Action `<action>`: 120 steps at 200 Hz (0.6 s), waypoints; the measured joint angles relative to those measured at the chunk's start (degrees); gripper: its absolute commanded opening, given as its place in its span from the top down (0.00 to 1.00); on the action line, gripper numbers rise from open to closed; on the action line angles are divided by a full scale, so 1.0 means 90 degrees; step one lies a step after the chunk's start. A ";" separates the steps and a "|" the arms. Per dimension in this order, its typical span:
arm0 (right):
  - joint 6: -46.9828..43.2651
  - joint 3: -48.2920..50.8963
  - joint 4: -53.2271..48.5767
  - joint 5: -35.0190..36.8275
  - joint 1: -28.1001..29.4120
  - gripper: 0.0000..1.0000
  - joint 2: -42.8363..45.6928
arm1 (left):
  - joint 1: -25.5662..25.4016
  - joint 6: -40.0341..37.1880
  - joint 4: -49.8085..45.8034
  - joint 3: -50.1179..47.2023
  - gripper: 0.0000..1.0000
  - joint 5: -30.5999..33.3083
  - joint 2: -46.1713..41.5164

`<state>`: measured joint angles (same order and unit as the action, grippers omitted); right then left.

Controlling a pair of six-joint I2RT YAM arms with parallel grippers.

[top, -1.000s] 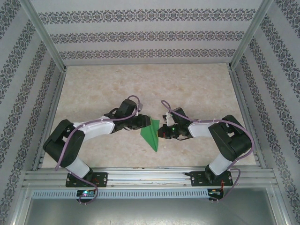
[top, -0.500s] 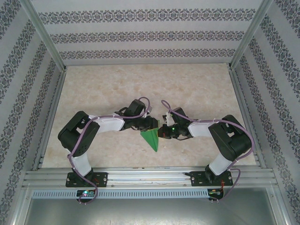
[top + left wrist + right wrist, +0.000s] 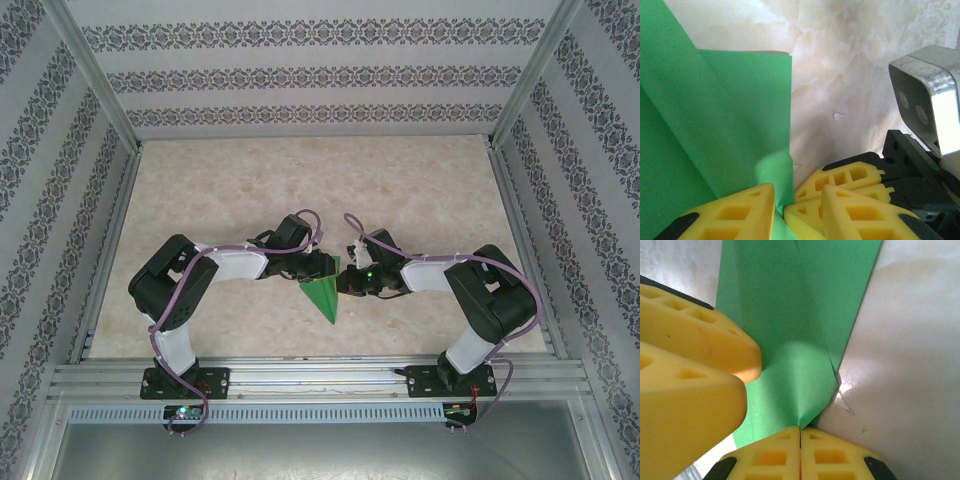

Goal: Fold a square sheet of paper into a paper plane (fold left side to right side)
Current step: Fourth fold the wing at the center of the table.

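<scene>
Green paper plane (image 3: 324, 296), half-folded, sits at table (image 3: 420, 200) centre. Left gripper (image 3: 316, 266) just slid in over left flap; fingers straddle paper, grip unclear. Right gripper (image 3: 800, 432) pressed together, pinching right corner. Both sides manned: left-to-right fold looks ready.

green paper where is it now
Top view: the green paper sits centre, toward the near edge, between the left end effector and the right end effector.

Setting: robot test cell, lab type. Marble-look counter (image 3: 400, 190) boxed in by aluminium frame (image 3: 102, 85) and wallpapered panels (image 3: 300, 75). Left arm (image 3: 225, 265) and right arm (image 3: 480, 290) bolted side by side to front rail (image 3: 320, 378).
</scene>
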<state>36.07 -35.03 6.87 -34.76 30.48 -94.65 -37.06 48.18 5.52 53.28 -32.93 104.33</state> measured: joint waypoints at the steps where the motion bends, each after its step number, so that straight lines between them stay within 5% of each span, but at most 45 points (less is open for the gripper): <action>1: 0.0000 -0.0002 0.0000 0.0000 0.0000 0.89 -0.0002 | 0.0000 0.0000 0.0000 0.0000 0.69 0.0007 0.0000; 120: 0.0000 -0.0056 -0.0078 -0.0019 0.0002 0.84 0.0000 | 0.0046 0.0002 0.0022 -0.0267 0.69 0.0187 0.0002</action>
<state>36.07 -35.53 6.17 -34.94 30.50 -94.65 -36.64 48.21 5.72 50.87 -31.24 104.36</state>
